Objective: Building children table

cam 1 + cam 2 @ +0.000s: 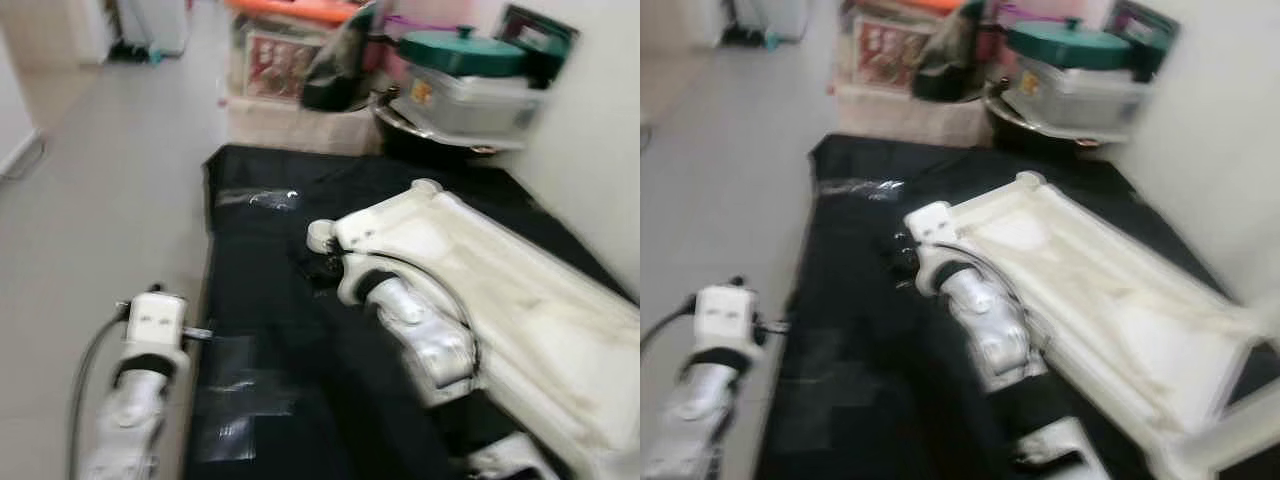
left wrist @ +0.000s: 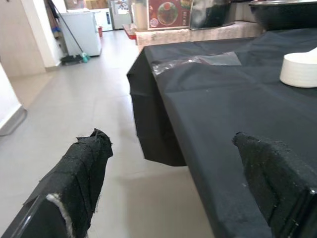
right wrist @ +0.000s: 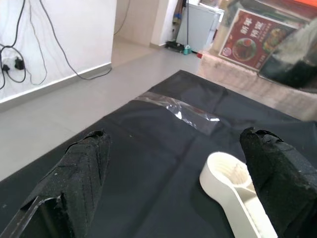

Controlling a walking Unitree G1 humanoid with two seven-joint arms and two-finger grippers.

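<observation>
Hovering with the right gripper (image 3: 173,193) spread wide and empty just beside the socket corner of the cream tabletop (image 1: 520,290), lying upside down on the black worktop (image 2: 223,99). Hanging with the left gripper (image 2: 183,188) likewise apart at the worktop's edge, partly over the floor (image 1: 100,200). Risking a nudge that slides the tabletop on the slick cloth; blurring in the head views hinting at unsteady aim.

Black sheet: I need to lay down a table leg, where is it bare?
Bare black sheet lies between its floor-side edge and the white tabletop panel. The far end is crowded with boxes and a green-lidded pot.
</observation>
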